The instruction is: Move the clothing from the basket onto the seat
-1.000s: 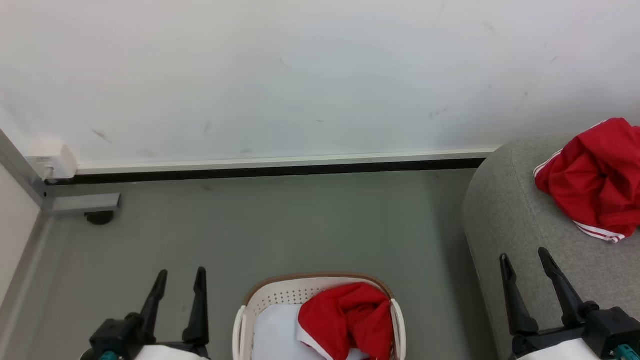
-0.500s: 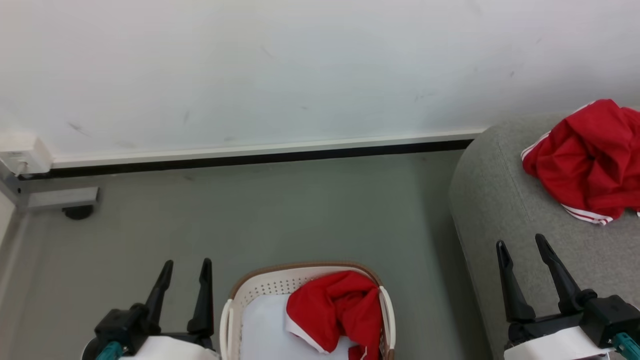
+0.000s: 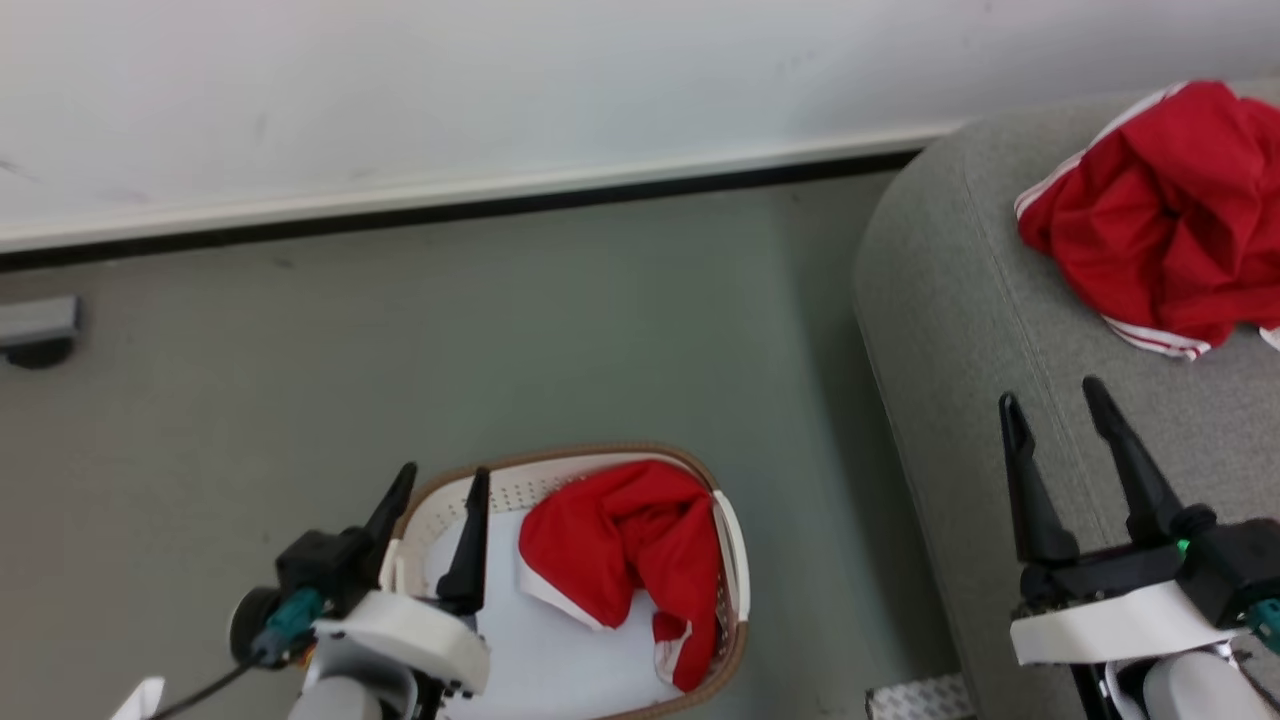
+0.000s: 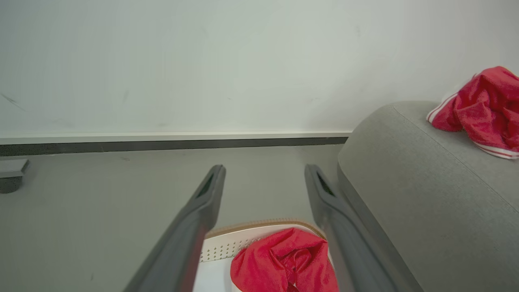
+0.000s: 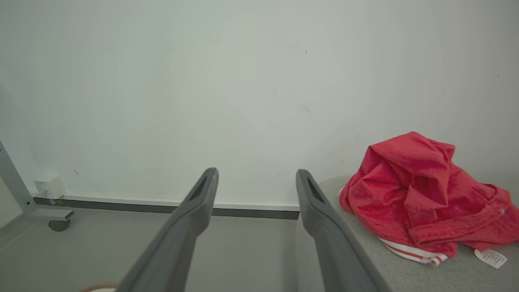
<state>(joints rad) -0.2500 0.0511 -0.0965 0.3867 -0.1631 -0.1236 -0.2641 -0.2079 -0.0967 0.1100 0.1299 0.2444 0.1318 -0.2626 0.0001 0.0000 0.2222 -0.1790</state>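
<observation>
Grey textured sofa (image 3: 960, 300), crumpled red clothing (image 3: 1150, 220)

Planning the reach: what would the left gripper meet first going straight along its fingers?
Likely the grey floor before the white wall; the open left gripper points over the cream perforated plastic basket. Depth unclear.

On the clothing (image 3: 620, 545): soft matt red cloth, creased, with white striped trim. On the basket (image 3: 505, 490): smooth cream plastic, perforated wall, brown woven-look rim. On the seat (image 3: 960, 300): grey textured fabric, matt, slightly rough. On the floor (image 3: 500, 330): smooth grey surface with a faint sheen. On the fingers of the right gripper (image 3: 1050, 391): dark matt plastic-looking finish.
</observation>
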